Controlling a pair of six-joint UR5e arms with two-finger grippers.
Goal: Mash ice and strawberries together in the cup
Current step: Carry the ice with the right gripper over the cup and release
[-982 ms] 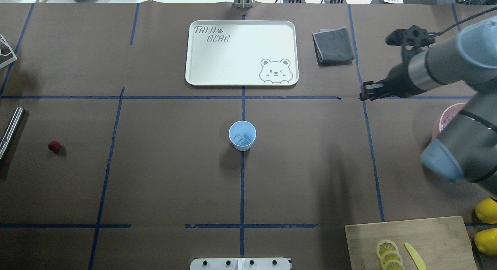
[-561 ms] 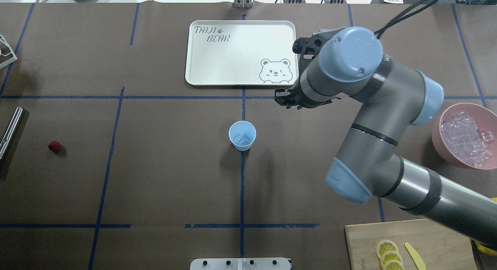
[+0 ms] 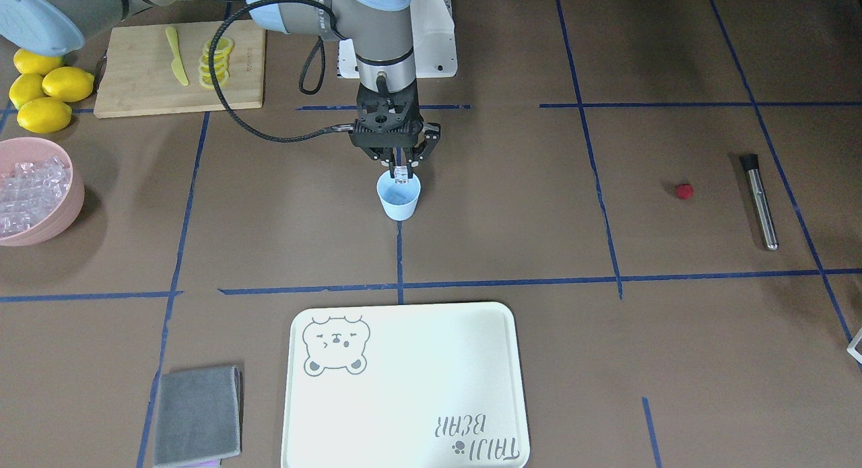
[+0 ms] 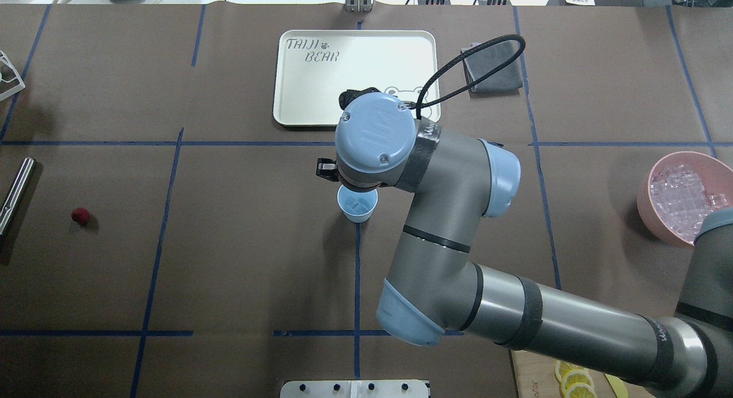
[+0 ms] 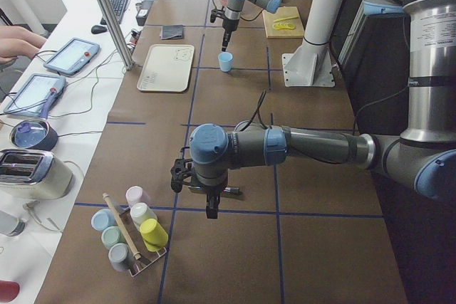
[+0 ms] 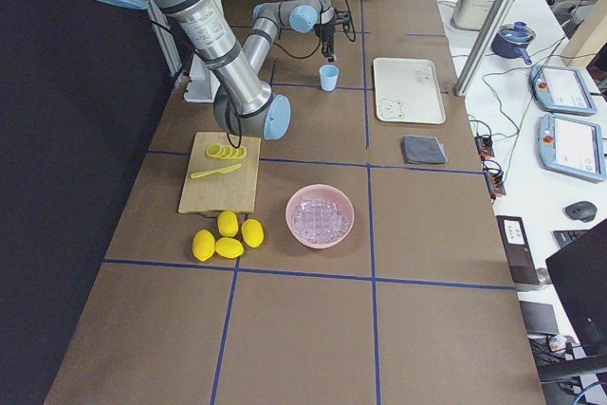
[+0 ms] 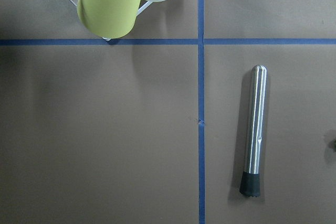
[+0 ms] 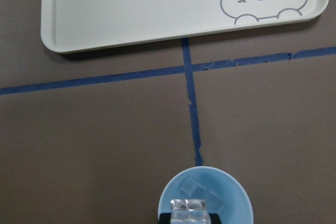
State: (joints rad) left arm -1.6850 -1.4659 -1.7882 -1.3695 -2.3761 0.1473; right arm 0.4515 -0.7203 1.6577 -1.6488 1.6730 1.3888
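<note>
The light blue cup [image 3: 399, 202] stands upright at the table's middle, with ice [image 8: 192, 185] lying in its bottom. Just over its rim my right gripper [image 3: 402, 174] points straight down, shut on one clear ice cube [image 8: 188, 206]. In the overhead view the wrist covers that gripper and part of the cup [image 4: 357, 207]. A small red strawberry [image 3: 684, 190] lies alone far toward the robot's left, beside a steel muddler [image 3: 761, 202]. My left gripper [image 5: 211, 211] hangs over that end of the table. I cannot tell whether it is open or shut.
A pink bowl [image 3: 75, 197] of ice cubes sits at the robot's right end, near lemons [image 3: 44, 91] and a cutting board [image 3: 135, 71] with lemon slices. Beyond the cup lie a cream tray [image 4: 298, 77] and a grey cloth [image 3: 197, 414]. A rack of cups [image 7: 110, 3] stands near the muddler.
My right arm swung from near the pink bowl leftward across the table and now holds its gripper, with an ice cube, directly above the cup. The cup and strawberry stayed put.
</note>
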